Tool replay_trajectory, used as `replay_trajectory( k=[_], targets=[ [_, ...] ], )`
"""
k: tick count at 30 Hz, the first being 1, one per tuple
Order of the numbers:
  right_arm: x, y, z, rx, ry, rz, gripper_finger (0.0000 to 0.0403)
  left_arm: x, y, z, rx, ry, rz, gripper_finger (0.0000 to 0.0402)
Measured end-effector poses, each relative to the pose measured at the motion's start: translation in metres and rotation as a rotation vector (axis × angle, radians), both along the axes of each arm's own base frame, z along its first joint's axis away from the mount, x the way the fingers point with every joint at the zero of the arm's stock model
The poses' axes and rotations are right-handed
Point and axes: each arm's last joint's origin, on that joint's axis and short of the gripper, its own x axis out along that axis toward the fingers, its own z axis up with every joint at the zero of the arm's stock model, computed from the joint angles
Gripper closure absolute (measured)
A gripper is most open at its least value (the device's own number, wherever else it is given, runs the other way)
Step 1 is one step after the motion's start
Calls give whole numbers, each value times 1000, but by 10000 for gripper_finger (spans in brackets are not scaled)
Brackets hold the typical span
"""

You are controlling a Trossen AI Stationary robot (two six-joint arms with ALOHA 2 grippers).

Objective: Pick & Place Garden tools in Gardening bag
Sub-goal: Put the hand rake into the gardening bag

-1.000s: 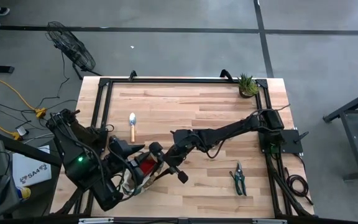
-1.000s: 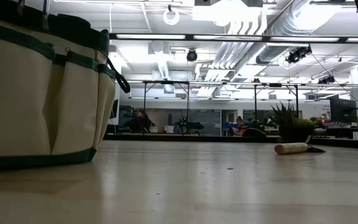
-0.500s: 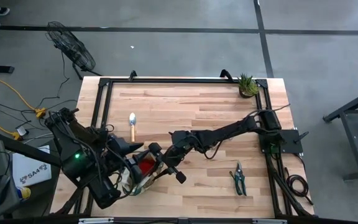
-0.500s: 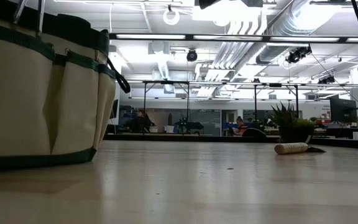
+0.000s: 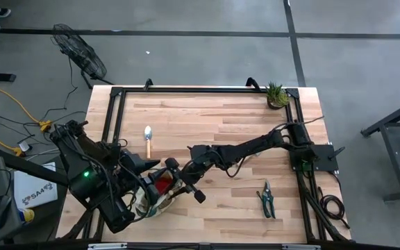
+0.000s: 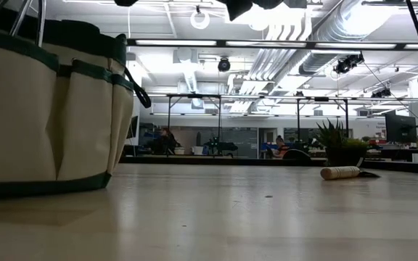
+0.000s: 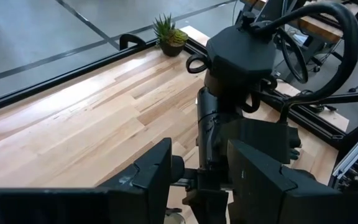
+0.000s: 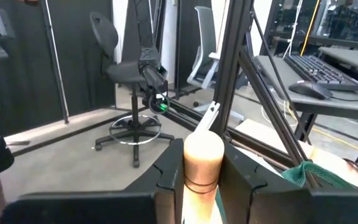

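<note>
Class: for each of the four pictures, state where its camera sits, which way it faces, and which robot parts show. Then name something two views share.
High: overhead, looking down; both arms, gardening bag, trowel.
Low: tabletop level, facing the room; arm parts at the top edge, bag beside.
Left wrist: on the left arm, facing the right arm; own left claw fingers.
Right wrist: on the right arm, facing the room; right claw shut on a wooden handle.
Shared: potted plant in high, low and left wrist.

An open-plan robotics lab: exposed ceiling ducts (image 6: 296, 36) and strip lights overhead, swivel office chairs (image 8: 126, 81), a keyboard (image 8: 306, 67) on a desk, a floor fan (image 5: 78, 52) beside the wooden bench (image 5: 207, 114)
</note>
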Motion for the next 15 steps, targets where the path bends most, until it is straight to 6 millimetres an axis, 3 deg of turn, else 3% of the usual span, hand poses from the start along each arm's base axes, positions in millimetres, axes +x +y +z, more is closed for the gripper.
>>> replay_trajectory(
  k=[15],
  targets=[
    [-2, 1, -7, -28, 60, 46, 344, -1, 1, 1, -11, -1, 0, 250]
  ],
)
